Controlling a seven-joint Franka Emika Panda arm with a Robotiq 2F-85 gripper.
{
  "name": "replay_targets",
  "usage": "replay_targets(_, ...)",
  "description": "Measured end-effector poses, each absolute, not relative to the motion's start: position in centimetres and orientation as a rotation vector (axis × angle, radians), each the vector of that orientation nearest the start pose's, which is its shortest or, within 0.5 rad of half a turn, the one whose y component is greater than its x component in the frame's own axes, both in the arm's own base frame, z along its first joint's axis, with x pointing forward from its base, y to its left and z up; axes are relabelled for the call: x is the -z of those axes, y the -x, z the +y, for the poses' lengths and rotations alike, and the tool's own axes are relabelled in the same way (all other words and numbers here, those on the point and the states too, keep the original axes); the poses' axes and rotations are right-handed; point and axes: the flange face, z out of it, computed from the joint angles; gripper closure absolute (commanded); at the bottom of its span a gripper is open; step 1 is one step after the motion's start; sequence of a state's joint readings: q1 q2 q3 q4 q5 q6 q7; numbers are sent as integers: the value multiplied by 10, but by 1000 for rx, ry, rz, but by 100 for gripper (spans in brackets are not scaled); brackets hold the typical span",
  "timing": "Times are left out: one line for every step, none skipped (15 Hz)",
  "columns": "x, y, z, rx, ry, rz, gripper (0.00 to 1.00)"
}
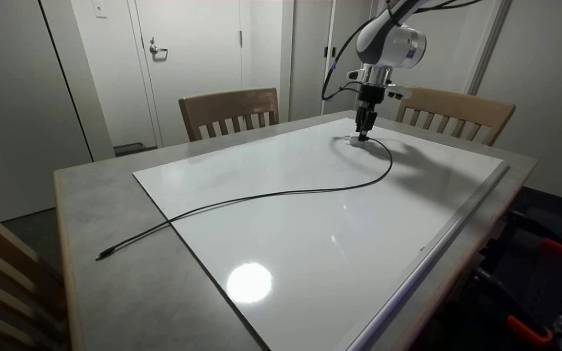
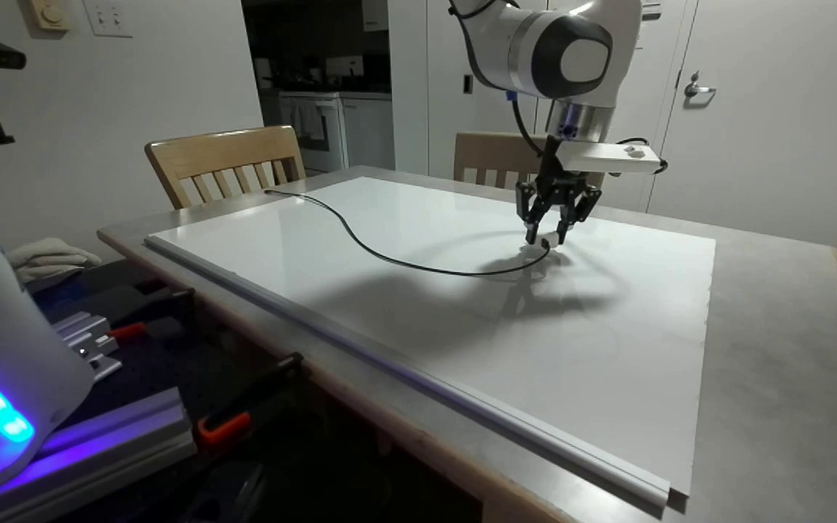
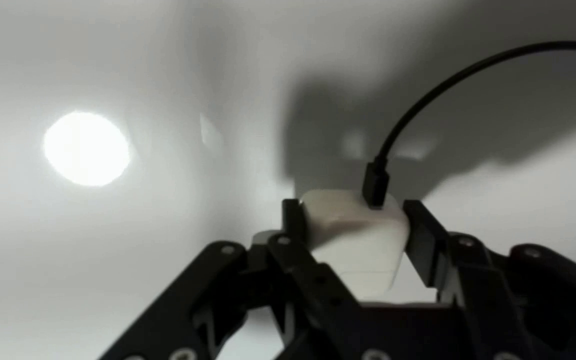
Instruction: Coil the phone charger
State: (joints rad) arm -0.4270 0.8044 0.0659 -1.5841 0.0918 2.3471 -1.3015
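- Black two-fingered hand, its two fingers part-closed, gripping one white, block-shaped adapter on both sides.
- One long, thin black cable runs in loose curves from the adapter across one glossy white board.
- Two black plugs end it: one at the adapter, one on the grey bench.
- Three brown slatted wooden chairs stand around.

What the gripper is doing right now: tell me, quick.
Gripper: closed, holding the white charger block by its sides.
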Motion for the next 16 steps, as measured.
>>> replay_targets(-161, -650, -244, 80, 2756, -1290, 73)
replay_targets(-162, -654, -240, 81, 2747, -1326, 73)
replay_targets(-162, -659, -235, 87, 2734, -1363, 73)
replay_targets(-162, -664, -230, 96, 2715, -1403, 73)
replay_targets(-163, -668, -226, 108, 2693, -1446, 73)
replay_targets(-163, -673, -220, 123, 2667, -1490, 73)
replay_targets(-163, -677, -213, 139, 2636, -1538, 73)
replay_targets(-163, -681, -206, 153, 2603, -1586, 73)
replay_targets(-165, -685, -197, 167, 2568, -1636, 73)
replay_targets(-166, -688, -188, 178, 2535, -1679, 73)
replay_targets(-167, -691, -179, 185, 2504, -1717, 73)
replay_targets(-169, -693, -170, 189, 2473, -1752, 73)
replay_targets(-170, -696, -162, 187, 2444, -1782, 73)
replay_targets(-171, -698, -154, 183, 2417, -1809, 73)
replay_targets(-172, -700, -146, 180, 2393, -1834, 73)
replay_targets(-173, -701, -139, 177, 2372, -1857, 73)
